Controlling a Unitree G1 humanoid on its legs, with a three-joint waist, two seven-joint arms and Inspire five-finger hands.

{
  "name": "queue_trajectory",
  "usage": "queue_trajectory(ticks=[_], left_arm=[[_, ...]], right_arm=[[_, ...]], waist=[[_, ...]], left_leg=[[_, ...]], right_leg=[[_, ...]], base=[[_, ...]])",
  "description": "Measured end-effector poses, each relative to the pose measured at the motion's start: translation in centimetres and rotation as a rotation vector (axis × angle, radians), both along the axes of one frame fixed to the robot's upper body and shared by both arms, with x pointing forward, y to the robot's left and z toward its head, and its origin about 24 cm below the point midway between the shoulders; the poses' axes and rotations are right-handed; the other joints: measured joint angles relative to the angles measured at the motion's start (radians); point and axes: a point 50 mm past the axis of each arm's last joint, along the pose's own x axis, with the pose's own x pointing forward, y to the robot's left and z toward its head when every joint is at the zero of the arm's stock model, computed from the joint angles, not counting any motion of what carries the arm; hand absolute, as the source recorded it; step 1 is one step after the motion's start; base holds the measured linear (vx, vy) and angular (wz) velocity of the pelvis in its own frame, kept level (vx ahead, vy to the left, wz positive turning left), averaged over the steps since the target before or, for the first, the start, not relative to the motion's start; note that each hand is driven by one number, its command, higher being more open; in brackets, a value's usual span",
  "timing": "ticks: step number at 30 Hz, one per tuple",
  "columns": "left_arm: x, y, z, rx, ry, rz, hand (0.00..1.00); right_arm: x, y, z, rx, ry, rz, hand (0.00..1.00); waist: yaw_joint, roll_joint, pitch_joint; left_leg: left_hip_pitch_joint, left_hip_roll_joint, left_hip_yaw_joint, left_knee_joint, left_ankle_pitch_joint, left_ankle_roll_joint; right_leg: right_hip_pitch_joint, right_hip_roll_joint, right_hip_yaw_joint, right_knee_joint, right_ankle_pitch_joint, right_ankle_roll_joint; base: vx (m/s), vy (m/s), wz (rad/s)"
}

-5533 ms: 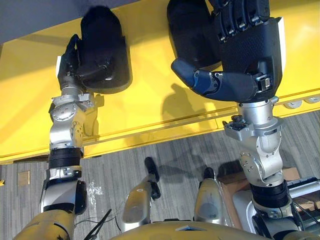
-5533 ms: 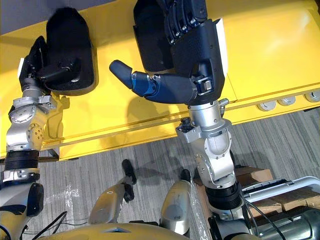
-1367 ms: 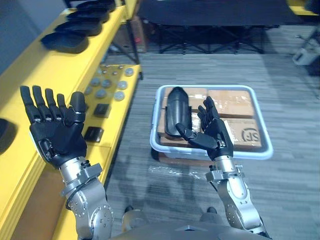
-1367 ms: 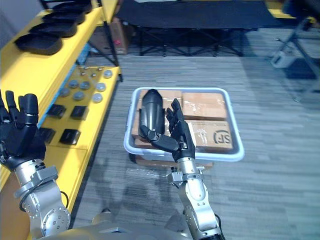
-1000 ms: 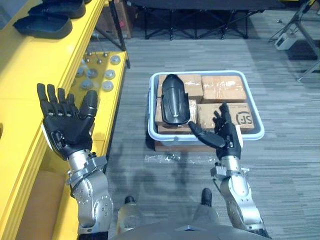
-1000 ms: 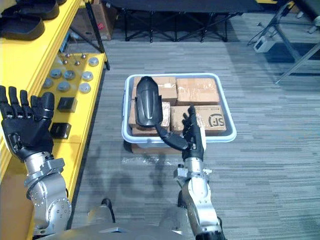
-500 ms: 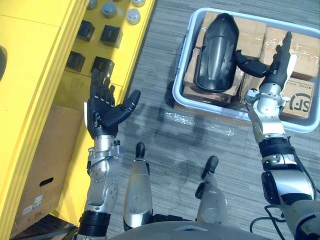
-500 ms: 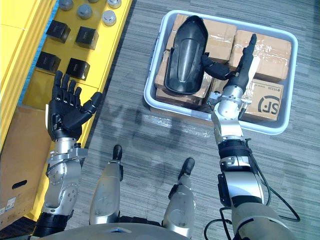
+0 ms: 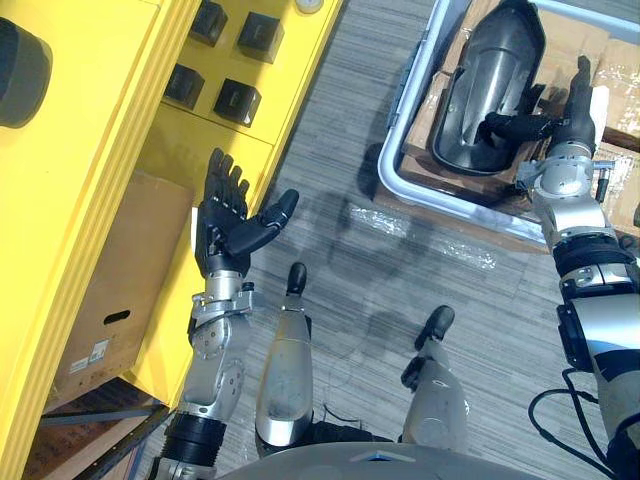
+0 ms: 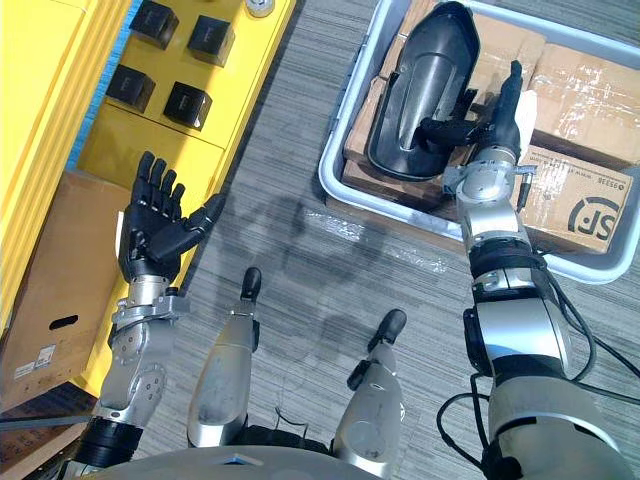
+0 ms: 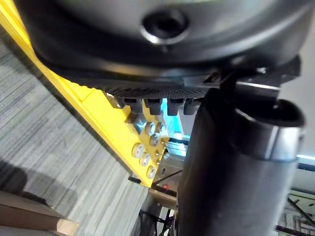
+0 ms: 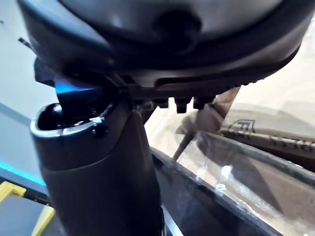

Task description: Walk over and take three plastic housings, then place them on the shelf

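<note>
Reaching for a plastic housing (image 10: 418, 90) in the tote (image 10: 327, 170).
The right hand (image 10: 497, 122) has its fingers straight and released. The housing lies just thumb-side of them, perhaps touching the thumb. Next, close round its rim. The left hand (image 10: 150, 240) hangs spread, empty, beside the shelf (image 10: 45, 100).

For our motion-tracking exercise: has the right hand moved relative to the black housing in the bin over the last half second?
Yes: toward it. Against the black housing, the right hand has shifted closer, and its thumb now overlaps the housing's edge.
</note>
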Motion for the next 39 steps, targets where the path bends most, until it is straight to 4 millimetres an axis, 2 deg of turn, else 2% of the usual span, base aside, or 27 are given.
queue_trajectory(ticks=[3,8,15,17,19,23,27,29,32,35,36,38,39], left_arm=[[0.0,0.0,-0.1,0.000,0.003,0.000,1.00],[-0.1,0.1,-0.1,0.005,0.005,0.000,1.00],[-0.6,0.4,-0.2,0.016,0.010,-0.005,1.00],[-0.9,0.5,-0.3,0.016,0.014,-0.005,1.00],[-1.3,0.6,-0.4,0.014,0.017,-0.013,1.00],[-1.8,1.4,-0.3,0.008,0.016,-0.007,1.00],[-2.2,3.0,-0.2,-0.005,0.010,0.032,1.00],[-2.2,3.2,-0.1,-0.023,0.002,0.024,1.00],[-2.1,3.1,0.0,-0.018,-0.012,-0.020,1.00],[-1.8,2.6,-0.4,-0.036,0.036,-0.095,1.00],[-1.6,2.2,-1.1,-0.099,0.091,-0.140,1.00],[-1.5,1.8,-1.9,-0.182,0.148,-0.184,1.00],[-1.4,1.0,-2.7,-0.238,0.193,-0.236,1.00]], right_arm=[[-0.2,-0.9,0.2,-0.087,0.085,-0.001,0.00],[-0.8,-3.0,1.6,-0.219,0.218,-0.069,0.00],[-1.7,-5.1,-0.4,-0.262,0.439,-0.228,0.00],[-1.9,-5.5,-0.3,-0.259,0.419,-0.280,0.00],[-2.4,-6.2,0.7,-0.256,0.374,-0.376,0.00],[-5.2,-10.0,2.2,-0.186,0.304,-0.589,0.00],[-7.4,-12.4,4.3,-0.142,0.165,-0.714,0.00],[-8.0,-13.0,4.7,-0.162,0.101,-0.742,0.00],[-8.2,-12.9,5.0,-0.210,0.028,-0.741,0.00],[-7.9,-12.1,4.8,-0.270,-0.019,-0.685,0.00],[-7.4,-11.1,4.6,-0.320,-0.057,-0.638,0.00],[-6.6,-9.5,4.3,-0.373,-0.099,-0.573,0.00],[-5.9,-7.6,3.5,-0.420,-0.134,-0.496,0.00]], waist=[[-0.001,0.000,0.000],[-0.002,0.000,0.000],[-0.007,0.000,0.000],[-0.013,0.001,-0.001],[-0.020,0.001,-0.001],[-0.030,0.001,-0.001],[-0.058,0.001,-0.001],[-0.069,0.001,-0.003],[-0.074,-0.001,-0.010],[-0.069,-0.002,-0.058],[-0.069,-0.003,-0.088],[-0.072,-0.006,-0.107],[-0.079,-0.010,-0.142]], left_leg=[[0.014,0.000,0.001,-0.042,0.023,-0.001],[0.052,0.000,0.003,-0.104,0.063,-0.001],[0.104,-0.002,0.012,-0.179,0.104,0.001],[0.121,-0.002,0.017,-0.206,0.120,0.002],[0.139,-0.001,0.024,-0.229,0.131,0.001],[0.164,-0.001,0.027,-0.242,0.138,0.002],[0.181,0.000,0.031,-0.242,0.138,0.002],[0.188,0.001,0.031,-0.243,0.138,0.002],[0.202,0.001,0.035,-0.243,0.136,0.002],[0.204,0.001,0.041,-0.243,0.130,0.001],[0.212,0.004,0.045,-0.243,0.125,0.000],[0.236,0.009,0.059,-0.243,0.120,-0.002],[0.249,0.018,0.068,-0.244,0.111,-0.008]], right_leg=[[-0.003,-0.001,-0.002,0.000,-0.001,-0.002],[0.006,-0.003,-0.003,0.005,-0.001,-0.002],[0.023,-0.009,-0.006,0.005,-0.002,-0.002],[0.024,-0.011,-0.003,0.007,-0.002,-0.002],[0.026,-0.012,0.002,0.013,-0.003,-0.001],[0.043,-0.012,0.003,0.013,-0.004,0.000],[0.059,-0.012,0.004,0.013,-0.006,0.003],[0.068,-0.011,0.004,0.008,-0.006,0.004],[0.091,-0.008,0.003,-0.017,-0.002,0.007],[0.107,-0.002,0.001,-0.055,0.013,0.009],[0.123,0.003,0.000,-0.077,0.021,0.011],[0.147,0.009,0.002,-0.088,0.025,0.010],[0.158,0.018,0.003,-0.095,0.024,0.009]], base=[[-0.04,-0.030,0.04],[-0.02,-0.035,0.02],[0.00,-0.012,0.01],[0.00,-0.016,-0.03],[0.00,-0.012,-0.02],[0.00,-0.009,0.00],[0.00,-0.004,-0.01],[-0.01,-0.010,-0.02],[0.00,-0.009,-0.01],[0.01,-0.021,-0.02],[0.05,-0.035,-0.07],[0.06,-0.044,-0.10],[0.06,-0.043,-0.11]])
